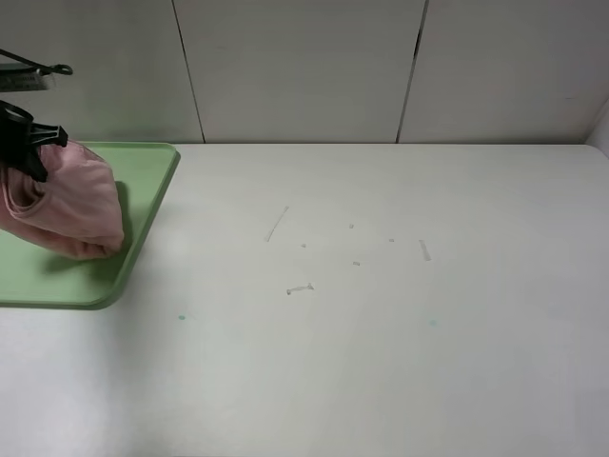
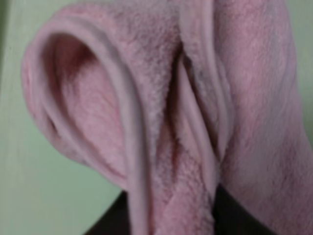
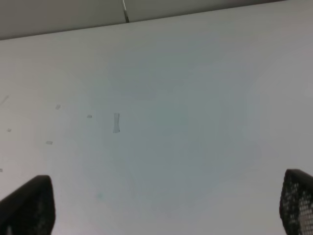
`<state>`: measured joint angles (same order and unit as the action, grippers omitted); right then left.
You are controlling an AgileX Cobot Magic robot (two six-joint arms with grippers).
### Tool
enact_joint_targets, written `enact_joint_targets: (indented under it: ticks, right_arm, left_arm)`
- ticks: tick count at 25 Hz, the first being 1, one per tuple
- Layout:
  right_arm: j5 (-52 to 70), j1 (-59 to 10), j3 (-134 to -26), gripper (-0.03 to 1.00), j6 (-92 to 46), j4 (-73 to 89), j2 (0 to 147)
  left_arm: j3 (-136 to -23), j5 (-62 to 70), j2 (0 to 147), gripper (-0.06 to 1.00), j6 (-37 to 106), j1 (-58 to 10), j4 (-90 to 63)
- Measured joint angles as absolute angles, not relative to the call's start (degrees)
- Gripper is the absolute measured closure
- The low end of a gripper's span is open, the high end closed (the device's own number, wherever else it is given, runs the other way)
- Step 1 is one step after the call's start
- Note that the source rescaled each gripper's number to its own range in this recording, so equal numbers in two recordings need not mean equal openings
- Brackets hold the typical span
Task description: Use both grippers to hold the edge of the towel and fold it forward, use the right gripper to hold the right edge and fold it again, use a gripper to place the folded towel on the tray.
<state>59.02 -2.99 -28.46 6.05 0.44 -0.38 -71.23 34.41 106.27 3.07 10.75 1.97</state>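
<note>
At the white bench's left edge, a shallow pale-green plastic tray carries the bunched pink terry towel, which the left end effector grasps. The right end effector hangs released, fingers spread, over bare bench.

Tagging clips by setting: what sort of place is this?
Probably a lab test bench: a bare white table with scuff marks, plain panelled wall behind, and only a green tray and pink towel as props.
</note>
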Motion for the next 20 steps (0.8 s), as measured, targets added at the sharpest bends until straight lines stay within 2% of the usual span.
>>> enact_joint_targets:
  ticks: [2, 3, 5, 9, 20]
  right_arm:
    - [59.02, -2.99, -28.46, -0.03, 6.05, 0.44, -0.38]
    - [59.02, -2.99, -28.46, -0.03, 6.05, 0.44, -0.38]
    - [59.02, -2.99, -28.46, -0.03, 6.05, 0.44, -0.38]
    - [59.02, -2.99, -28.46, -0.03, 6.05, 0.44, -0.38]
    - [59.02, -2.99, -28.46, -0.03, 6.05, 0.44, -0.38]
  left_arm:
    - [-71.56, 36.4, 105.52, 0.27, 2.16, 10.75, 3.61]
    - [-72.29, 38.52, 104.92, 0.14, 1.54, 10.75, 4.7]
    - [-74.28, 42.66, 103.29, 0.03, 0.94, 10.75, 7.0]
    - [-78.14, 48.2, 100.7, -0.04, 0.76, 10.75, 9.13]
    - [-79.41, 54.95, 98.17, -0.05, 0.76, 10.75, 9.62]
